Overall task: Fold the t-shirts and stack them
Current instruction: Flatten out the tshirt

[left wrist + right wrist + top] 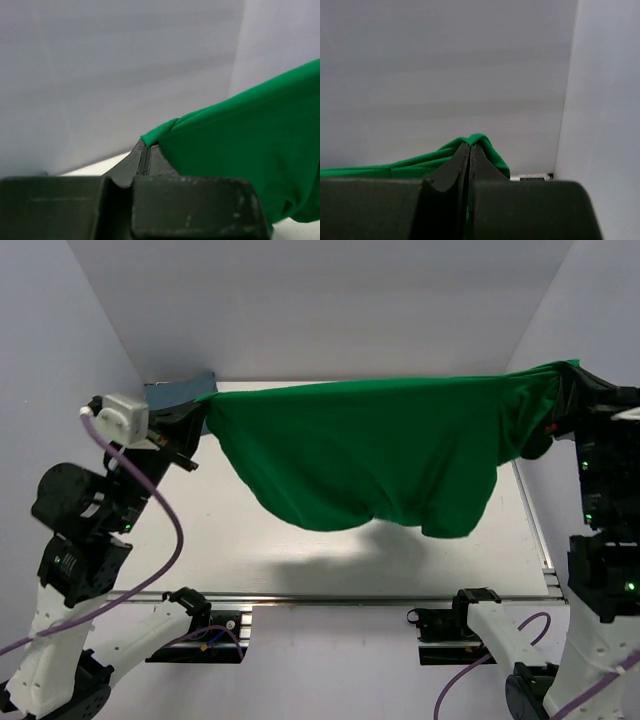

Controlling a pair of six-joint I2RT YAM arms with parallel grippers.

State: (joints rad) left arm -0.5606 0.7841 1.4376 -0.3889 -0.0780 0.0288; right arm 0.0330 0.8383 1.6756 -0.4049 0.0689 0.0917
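Observation:
A bright green t-shirt [370, 455] hangs stretched in the air above the table, sagging in the middle. My left gripper [203, 412] is shut on its left corner, and the left wrist view shows the cloth [240, 135] pinched at my left gripper [145, 145] tips. My right gripper [570, 375] is shut on the opposite corner at the far right; in the right wrist view green cloth [420, 162] folds over my right gripper [470, 145] tips. A slate grey-blue t-shirt [178, 392] lies at the table's back left corner, mostly hidden behind my left arm.
The white table [260, 560] lies below the hanging shirt, which casts a shadow on it. Pale walls close in at the back and on both sides. A metal rail [380, 598] runs along the table's near edge.

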